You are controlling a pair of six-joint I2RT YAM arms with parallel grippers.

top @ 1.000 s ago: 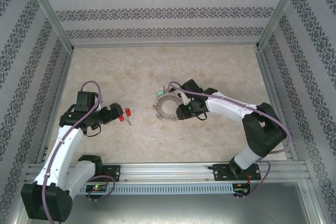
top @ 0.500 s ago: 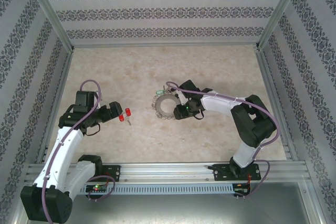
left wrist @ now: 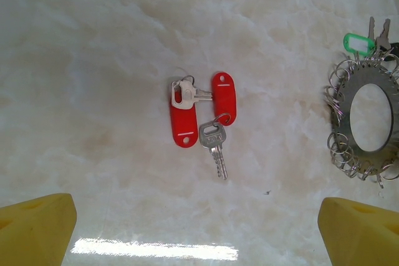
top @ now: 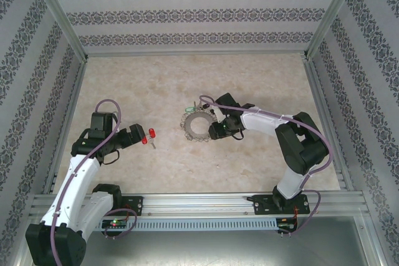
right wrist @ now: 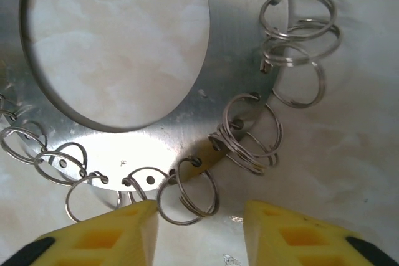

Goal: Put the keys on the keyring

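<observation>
The keys lie flat on the marble table: two silver keys, each on a red plastic tag, small in the top view. My left gripper hangs open just short of them, its yellow fingertips wide apart with nothing between; from above it sits left of them. The keyring is a flat silvery plate with a wide hole and several small split rings along its rim. My right gripper stands at its near-right edge, jaws partly apart around one split ring, not clamping it.
A green-tagged pair of keys hangs from the far side of the ring plate. Patterned walls and aluminium rails box in the table. Bare marble lies between the two arms and behind them.
The right gripper has come down slightly and shifted a little along the ring's edge. The left arm has settled slightly toward the near edge, its gripper still beside the keys.
</observation>
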